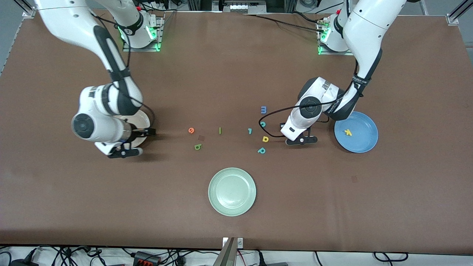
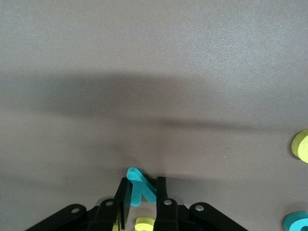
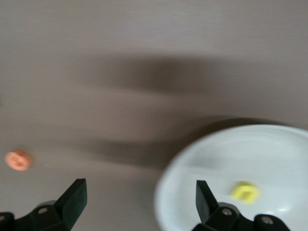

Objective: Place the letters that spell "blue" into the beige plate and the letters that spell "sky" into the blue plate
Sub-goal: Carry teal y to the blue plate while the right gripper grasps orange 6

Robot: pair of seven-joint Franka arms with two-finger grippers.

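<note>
My left gripper is shut on the teal y, low over the table beside the blue plate. A yellow letter lies under the hand. A yellow k lies in the blue plate. My right gripper hangs open and holds nothing, over the rim of the beige plate. That plate is mostly hidden by the right arm. A yellow u lies in it. On the table between the arms lie the orange e, the green l and the green b.
A pale green plate sits nearer the front camera, mid-table. Near the left hand lie a blue m, a teal c, a small teal letter, a yellow a-like letter and a teal p.
</note>
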